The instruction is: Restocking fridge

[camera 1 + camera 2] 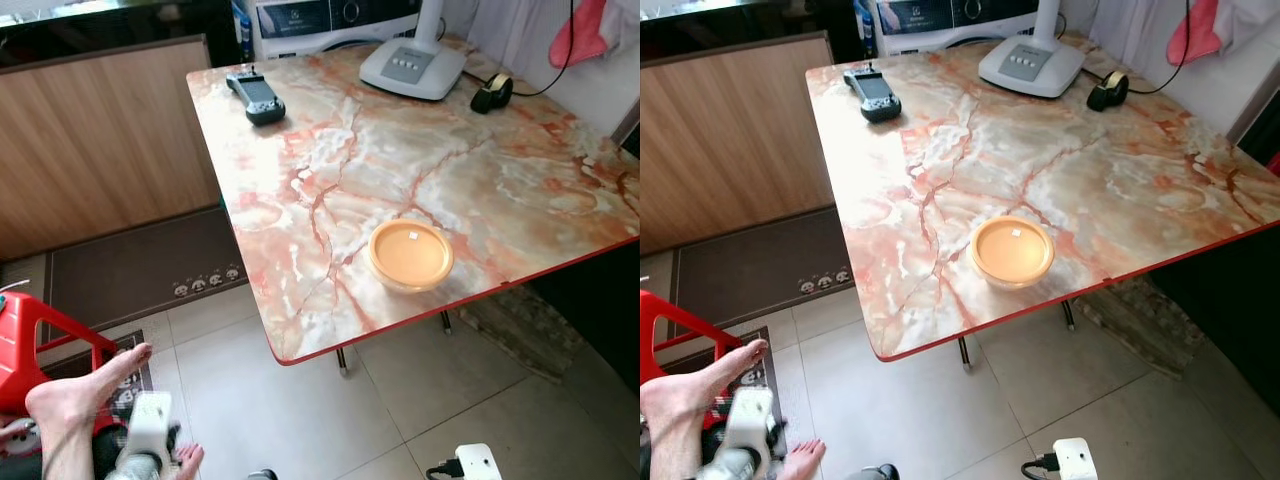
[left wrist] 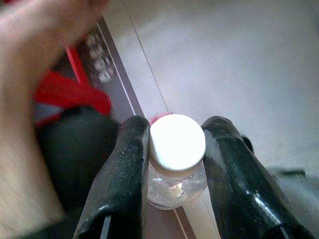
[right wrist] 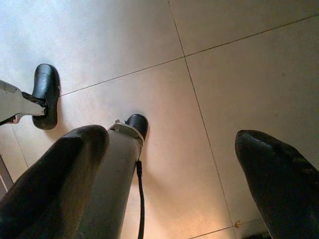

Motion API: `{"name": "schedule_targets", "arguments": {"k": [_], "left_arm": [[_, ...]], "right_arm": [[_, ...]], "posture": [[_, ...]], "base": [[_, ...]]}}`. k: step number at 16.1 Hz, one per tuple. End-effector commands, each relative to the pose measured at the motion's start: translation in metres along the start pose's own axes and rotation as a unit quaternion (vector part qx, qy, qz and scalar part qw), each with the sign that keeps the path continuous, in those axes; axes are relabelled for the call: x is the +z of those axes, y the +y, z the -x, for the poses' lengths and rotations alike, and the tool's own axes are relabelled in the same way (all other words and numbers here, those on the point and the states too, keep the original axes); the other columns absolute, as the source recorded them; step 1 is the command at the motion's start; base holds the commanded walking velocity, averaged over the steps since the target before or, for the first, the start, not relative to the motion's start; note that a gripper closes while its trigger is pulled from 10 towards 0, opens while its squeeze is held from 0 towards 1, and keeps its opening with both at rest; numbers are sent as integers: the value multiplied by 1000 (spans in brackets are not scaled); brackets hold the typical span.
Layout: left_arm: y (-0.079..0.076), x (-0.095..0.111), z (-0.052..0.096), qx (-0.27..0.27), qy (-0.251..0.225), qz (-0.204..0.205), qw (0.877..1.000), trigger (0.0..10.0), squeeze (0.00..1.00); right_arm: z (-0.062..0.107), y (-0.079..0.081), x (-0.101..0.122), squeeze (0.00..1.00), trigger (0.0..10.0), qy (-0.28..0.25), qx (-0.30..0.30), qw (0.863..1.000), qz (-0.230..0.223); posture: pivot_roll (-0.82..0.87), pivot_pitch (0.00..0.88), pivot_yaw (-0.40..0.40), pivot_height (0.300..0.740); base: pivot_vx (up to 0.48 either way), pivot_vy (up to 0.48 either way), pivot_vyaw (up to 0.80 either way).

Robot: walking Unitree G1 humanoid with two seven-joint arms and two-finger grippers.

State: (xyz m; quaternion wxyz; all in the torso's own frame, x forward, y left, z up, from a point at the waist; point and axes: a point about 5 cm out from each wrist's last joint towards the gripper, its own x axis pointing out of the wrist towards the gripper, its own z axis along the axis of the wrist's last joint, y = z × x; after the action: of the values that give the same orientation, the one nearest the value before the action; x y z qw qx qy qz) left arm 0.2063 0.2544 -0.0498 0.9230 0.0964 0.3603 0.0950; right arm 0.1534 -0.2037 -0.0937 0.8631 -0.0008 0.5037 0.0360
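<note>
A small clear bottle (image 2: 177,154) with a white screw cap sits between the two black fingers (image 2: 127,164) of my left gripper (image 2: 177,147), which is shut on it just under the cap. That arm (image 1: 147,432) hangs low at my left, over the floor and close to a person's bare foot (image 1: 80,395). My right gripper (image 3: 169,174) is open, its fingers wide apart with nothing between them, pointing down at the pale floor tiles (image 3: 224,74) beside my own leg (image 3: 117,169).
A marble-patterned table (image 1: 330,180) stands ahead with an orange lidded bowl (image 1: 411,255) near its front edge, a handheld controller (image 1: 256,97), a white lamp base (image 1: 413,68) and a tape roll (image 1: 491,92). A red stool (image 1: 30,345), dark mat (image 1: 130,270) and wooden panel (image 1: 100,140) lie left.
</note>
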Motion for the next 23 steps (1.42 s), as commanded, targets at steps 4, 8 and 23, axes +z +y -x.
{"name": "schedule_targets", "arguments": {"k": [4,8,23], "left_arm": [[-6,-25,6,2,46,6,999,10000,0],[-16,-36,10,-17,57,-5,998,10000,0],[-27,-47,14,-30,87,-2,996,10000,0]], "right_arm": [[1,-2,-6,0,10000,5,-5,1000,-13],[1,-2,-5,0,10000,1,-7,1000,-18],[1,-4,-6,0,10000,10,-7,1000,-9]], "posture": [[160,127,-57,740],[158,141,-61,740],[160,149,-66,740]], "base": [[0,0,0],[0,0,0],[0,-103,-210]]}}
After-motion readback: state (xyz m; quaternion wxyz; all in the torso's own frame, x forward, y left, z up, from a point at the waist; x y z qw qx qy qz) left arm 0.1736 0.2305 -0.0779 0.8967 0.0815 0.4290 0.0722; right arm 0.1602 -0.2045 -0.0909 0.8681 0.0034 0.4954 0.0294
